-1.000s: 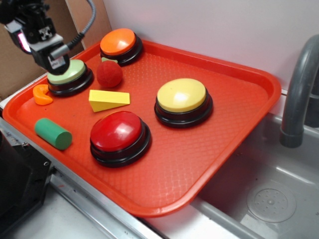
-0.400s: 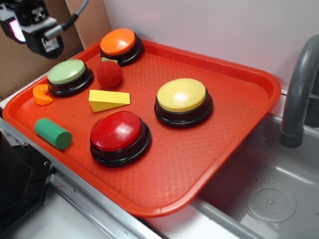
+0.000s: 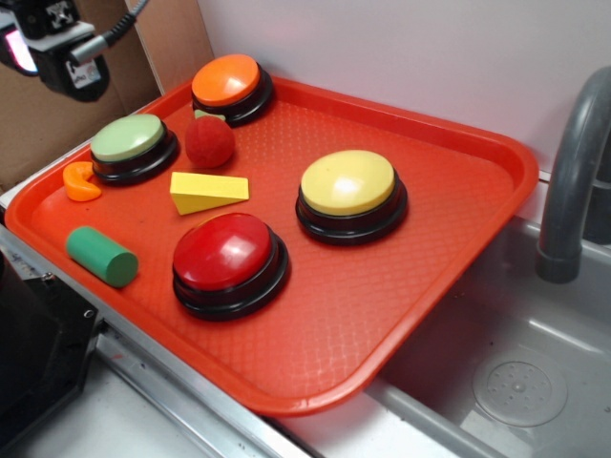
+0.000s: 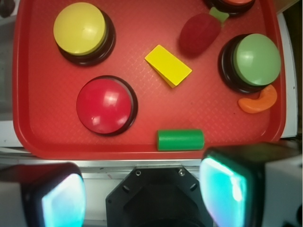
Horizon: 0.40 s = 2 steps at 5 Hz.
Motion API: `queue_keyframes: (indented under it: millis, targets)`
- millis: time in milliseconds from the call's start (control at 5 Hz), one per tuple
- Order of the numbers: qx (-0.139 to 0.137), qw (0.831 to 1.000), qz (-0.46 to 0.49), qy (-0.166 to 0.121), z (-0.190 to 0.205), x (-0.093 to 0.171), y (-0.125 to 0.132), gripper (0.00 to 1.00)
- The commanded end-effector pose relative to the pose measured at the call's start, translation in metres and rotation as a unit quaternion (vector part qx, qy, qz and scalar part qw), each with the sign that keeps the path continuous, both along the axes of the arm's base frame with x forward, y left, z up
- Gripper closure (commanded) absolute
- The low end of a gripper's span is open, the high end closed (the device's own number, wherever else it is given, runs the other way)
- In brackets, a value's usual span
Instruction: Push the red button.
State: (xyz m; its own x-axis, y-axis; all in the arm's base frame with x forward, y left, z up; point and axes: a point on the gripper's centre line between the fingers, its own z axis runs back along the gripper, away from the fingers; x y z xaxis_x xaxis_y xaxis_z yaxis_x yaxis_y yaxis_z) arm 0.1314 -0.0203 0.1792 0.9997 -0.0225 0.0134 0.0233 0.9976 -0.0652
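The red button (image 3: 229, 253) (image 4: 105, 105), a glossy red dome on a black base, sits near the front of the red tray (image 3: 382, 286). My gripper (image 3: 67, 72) hangs high over the left front edge of the tray, on the green cylinder's side, a long way from the red button. In the wrist view my gripper (image 4: 142, 194) looks straight down over the tray's left edge. Its two fingers (image 4: 232, 189) stand wide apart with nothing between them.
On the tray are also a yellow button (image 3: 348, 183), an orange button (image 3: 227, 81), a fuzzy red ball (image 3: 209, 141), a yellow wedge (image 3: 205, 191), a green cylinder (image 3: 100, 256) and an orange crescent (image 3: 81, 181). A grey faucet (image 3: 573, 172) and sink (image 3: 516, 382) lie right.
My gripper has moved up and to the left. Nothing on the tray has shifted.
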Motion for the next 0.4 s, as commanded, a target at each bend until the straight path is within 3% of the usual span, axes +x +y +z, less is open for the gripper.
queue_keyframes:
  millis: [0, 200]
  targets:
    - [0.004, 1.000, 0.026, 0.005, 0.0136, 0.0076, -0.0070, 0.00]
    - [0.002, 1.000, 0.021, -0.023, 0.0186, 0.0083, -0.0079, 0.00]
